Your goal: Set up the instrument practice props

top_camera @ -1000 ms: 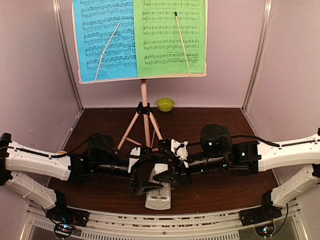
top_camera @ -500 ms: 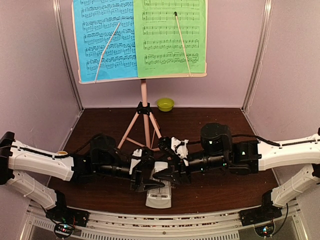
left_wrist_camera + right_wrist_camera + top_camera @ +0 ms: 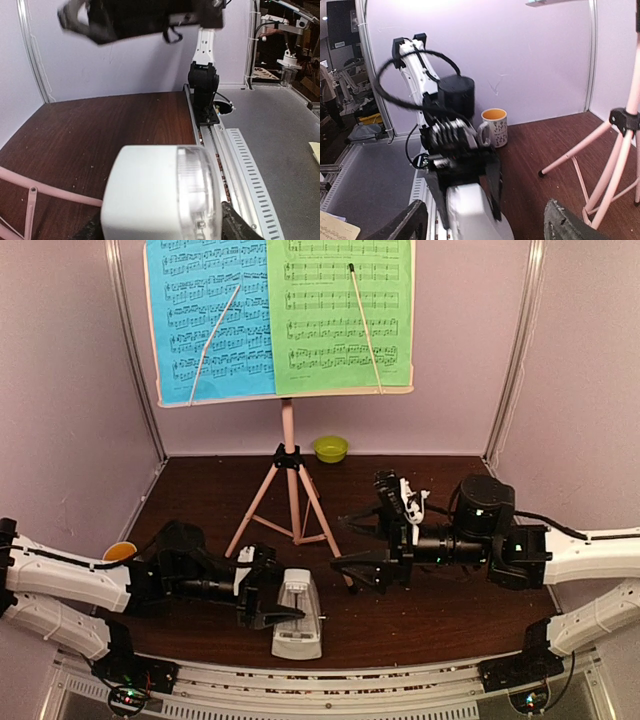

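Observation:
The pink music stand (image 3: 288,430) stands on its tripod legs (image 3: 600,165) at the back, with a blue sheet (image 3: 210,315) and a green sheet (image 3: 340,310) side by side on its desk. The small white metronome (image 3: 298,618) is at the table's near edge, and my left gripper (image 3: 280,602) is shut on its sides. In the left wrist view the metronome (image 3: 160,195) fills the space between the left gripper's (image 3: 162,227) fingers. My right gripper (image 3: 372,535) hangs open and empty to the right of the tripod; its wrist view looks at the metronome (image 3: 470,210) over the right gripper (image 3: 485,222).
A lime-green bowl (image 3: 331,448) sits at the back wall behind the stand. A white mug (image 3: 495,127) with a yellow inside stands at the table's left side, half hidden behind my left arm (image 3: 120,552). A metal rail (image 3: 220,150) runs along the near edge.
My left gripper closed on the metronome and drew it slightly left. My right gripper let go of it, opened and pulled back to the right and up.

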